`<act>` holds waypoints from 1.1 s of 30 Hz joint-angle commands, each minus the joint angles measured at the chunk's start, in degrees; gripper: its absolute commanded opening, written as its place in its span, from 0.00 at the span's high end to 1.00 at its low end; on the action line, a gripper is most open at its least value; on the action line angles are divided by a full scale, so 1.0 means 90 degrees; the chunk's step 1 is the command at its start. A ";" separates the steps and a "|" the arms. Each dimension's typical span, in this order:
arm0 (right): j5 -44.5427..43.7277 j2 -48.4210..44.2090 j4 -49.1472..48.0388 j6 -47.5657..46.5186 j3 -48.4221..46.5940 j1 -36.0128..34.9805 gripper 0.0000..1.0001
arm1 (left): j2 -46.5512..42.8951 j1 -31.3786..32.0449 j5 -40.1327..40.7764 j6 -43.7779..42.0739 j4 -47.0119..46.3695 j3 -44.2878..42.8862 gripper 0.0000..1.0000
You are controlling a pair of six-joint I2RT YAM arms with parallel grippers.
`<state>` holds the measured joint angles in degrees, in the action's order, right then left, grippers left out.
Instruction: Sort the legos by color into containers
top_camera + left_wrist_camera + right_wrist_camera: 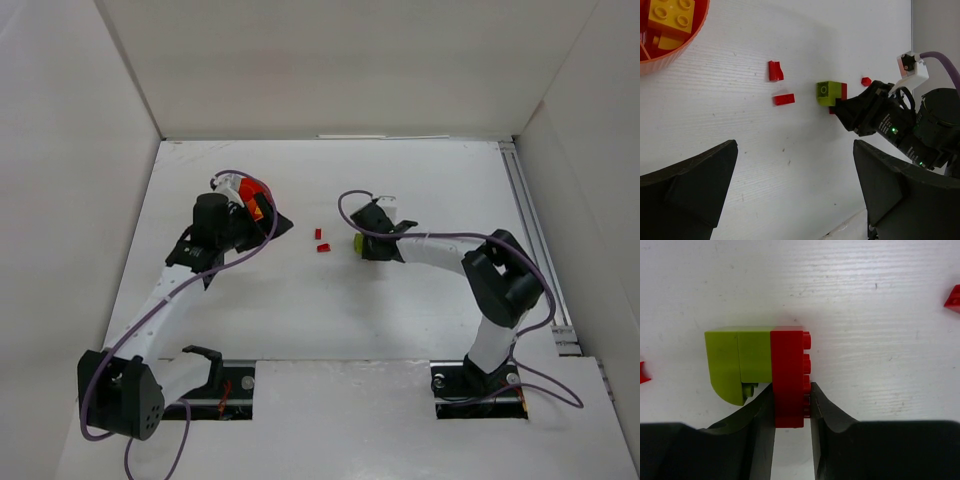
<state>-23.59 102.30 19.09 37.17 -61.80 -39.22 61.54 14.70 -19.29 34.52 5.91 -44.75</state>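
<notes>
My right gripper (pixel 791 396) is shut on a red flat brick (pixel 787 370) with a lime brick (pixel 740 362) stuck to its left side; the pair rests on the white table. The lime brick also shows in the top view (pixel 358 241) and in the left wrist view (pixel 828 93). Two small red pieces (pixel 775 70) (pixel 784 99) lie left of it, and another red bit (pixel 866 81) lies to its right. The orange bowl (pixel 687 42) holds yellow bricks (pixel 671 16). My left gripper (pixel 795 175) is open and empty beside the bowl (pixel 262 200).
White walls enclose the table on three sides. A metal rail (pixel 530 220) runs along the right edge. The right arm's purple cable (pixel 440 237) loops over its wrist.
</notes>
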 commanded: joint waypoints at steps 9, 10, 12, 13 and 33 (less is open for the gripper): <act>0.1113 -0.1297 -0.1378 -0.2867 0.0460 0.0071 0.93 | -0.0041 0.0037 -0.1203 -0.0301 -0.0763 0.0109 0.00; 0.1359 -0.1463 -0.1514 -0.3092 0.0634 0.0071 0.96 | 0.0037 0.0037 -0.1419 -0.0301 -0.1074 0.0187 0.00; 0.2157 -0.1990 -0.2012 -0.3688 0.0860 0.0071 0.98 | 0.0183 0.0182 -0.1907 -0.0369 -0.1349 0.0265 0.00; 0.2366 -0.2156 -0.2149 -0.3835 0.1035 0.0071 0.98 | 0.0242 0.0270 -0.1910 -0.0427 -0.1534 0.0265 0.00; 0.3326 -0.3173 -0.2698 -0.3827 0.0949 0.0003 0.99 | 0.1296 0.1374 -0.2359 0.0246 -0.3352 -0.0115 0.07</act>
<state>7.70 75.00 -1.67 1.63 -50.94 -38.70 72.38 25.82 -38.98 35.79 -19.59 -43.22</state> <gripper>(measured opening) 0.350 0.944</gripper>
